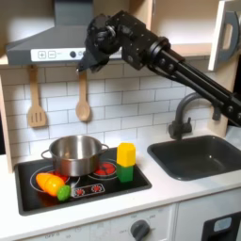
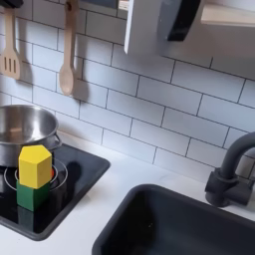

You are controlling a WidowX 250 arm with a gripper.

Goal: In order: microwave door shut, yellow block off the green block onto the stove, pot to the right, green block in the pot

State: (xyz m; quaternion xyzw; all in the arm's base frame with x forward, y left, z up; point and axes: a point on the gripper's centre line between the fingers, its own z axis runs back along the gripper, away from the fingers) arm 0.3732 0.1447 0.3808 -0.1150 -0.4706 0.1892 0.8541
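The yellow block [image 1: 126,152] [image 2: 35,164] sits on top of the green block [image 1: 126,172] [image 2: 34,194] at the right side of the black stove [image 1: 104,188] [image 2: 75,184] in both exterior views. The steel pot [image 1: 75,153] [image 2: 22,129] stands on the back burner, just left of the blocks in both exterior views. The white microwave door [image 1: 218,42] [image 2: 141,25] with its dark handle hangs swung out at the top. My gripper [image 1: 92,55] is high up near the range hood, far above the pot; its jaws are too dark to read.
A wooden spatula [image 1: 36,99] [image 2: 8,45] and spoon [image 1: 83,94] [image 2: 68,45] hang on the tiled wall. Orange toy food [image 1: 52,182] and a lime-green piece [image 1: 64,192] lie on the stove's front left. The sink [image 1: 198,155] [image 2: 179,224] and faucet [image 1: 184,113] [image 2: 234,174] are right of the stove.
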